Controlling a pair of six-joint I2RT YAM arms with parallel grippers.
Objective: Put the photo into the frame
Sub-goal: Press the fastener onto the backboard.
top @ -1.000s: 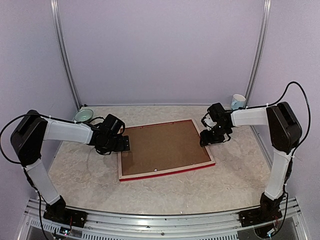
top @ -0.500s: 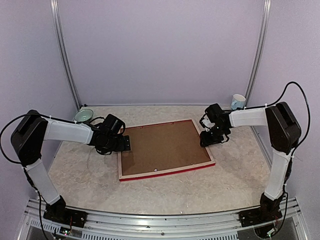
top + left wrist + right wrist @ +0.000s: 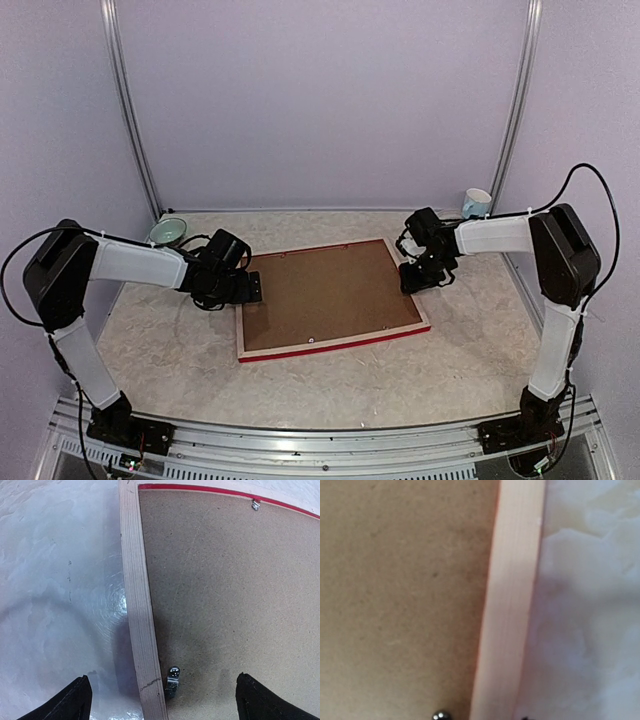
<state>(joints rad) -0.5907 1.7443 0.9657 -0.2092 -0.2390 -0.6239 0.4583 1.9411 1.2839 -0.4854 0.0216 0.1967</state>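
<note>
The left gripper [image 3: 251, 287] hangs low over the frame's left short side, its fingers [image 3: 75, 702] spread wide with nothing held between them. Straight below the gap sits a small metal clip [image 3: 172, 681], on the inner edge of the pale wood rail [image 3: 136, 595] where it meets the brown backing board [image 3: 230, 590]. The right gripper [image 3: 413, 277] is down over the opposite short side of the frame [image 3: 330, 342]. Its own camera shows only rail, board and the knob of another clip [image 3: 441, 715] at the bottom edge, not the fingers. It is partly open, but I can't tell whether it is touching anything.

The frame lies face down, its long axis running across from one arm to the other. Each arm has one short end to itself, and neither is better placed for the other's clip. The photo is nowhere to be seen; whether it is already under the board I can't say.

To my eye the job in hand is the clips holding the board. The left one lies squarely in line with its gripper and needs only a descent. A bowl [image 3: 168, 232] sits beyond the frame's far left corner and a cup [image 3: 477, 203] beyond its far right, both well apart from it.
</note>
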